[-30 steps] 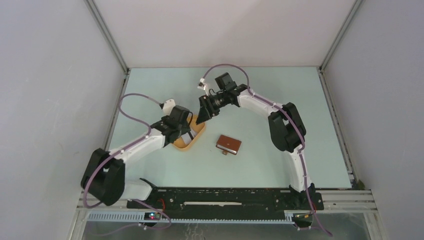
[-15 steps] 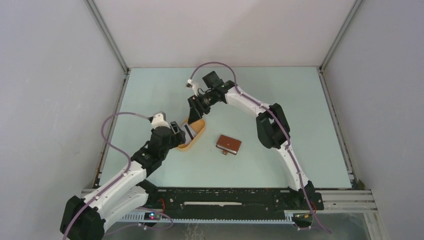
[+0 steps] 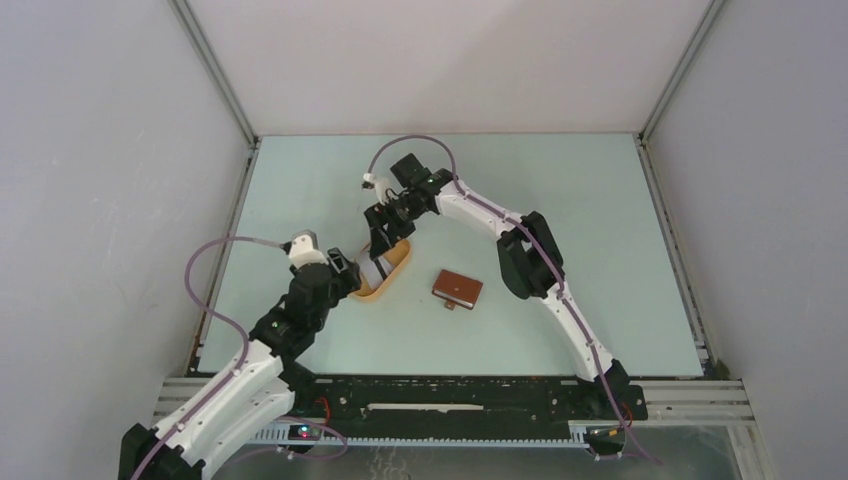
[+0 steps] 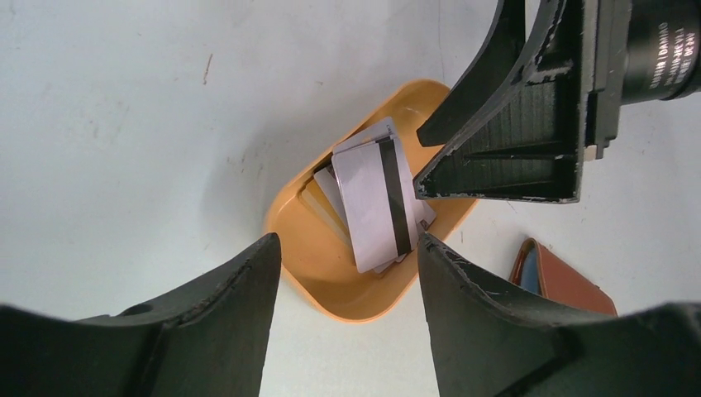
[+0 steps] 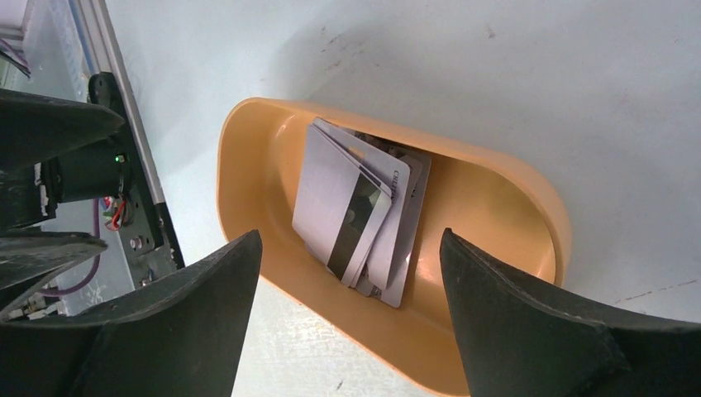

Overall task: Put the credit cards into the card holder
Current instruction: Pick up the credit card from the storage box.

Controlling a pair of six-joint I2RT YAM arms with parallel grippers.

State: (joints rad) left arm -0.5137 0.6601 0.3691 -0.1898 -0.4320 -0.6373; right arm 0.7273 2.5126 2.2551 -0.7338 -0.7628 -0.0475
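As I read right wrist view, credit cards (image 5: pixel 355 207) lie stacked in orange tray (image 5: pixel 240 141), directly below right jaws, which are wide and empty. Stack's long axis crosses jaw line. Left jaws also apart, empty, just beside tray's near end; I judge right jaws nearer. Card holder (image 3: pixel 458 289) on tabletop (image 3: pixel 600 250), apart from tray. Card count hidden by overlap. Holder cut off in left wrist view.

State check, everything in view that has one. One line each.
cards: loose stack in the tray, none gripped
tray: upright on the table, holding the cards
card holder: folded, flat on the table, apart from the tray
left gripper: jaws open, empty, beside the tray
right gripper: jaws open, empty, over the cards
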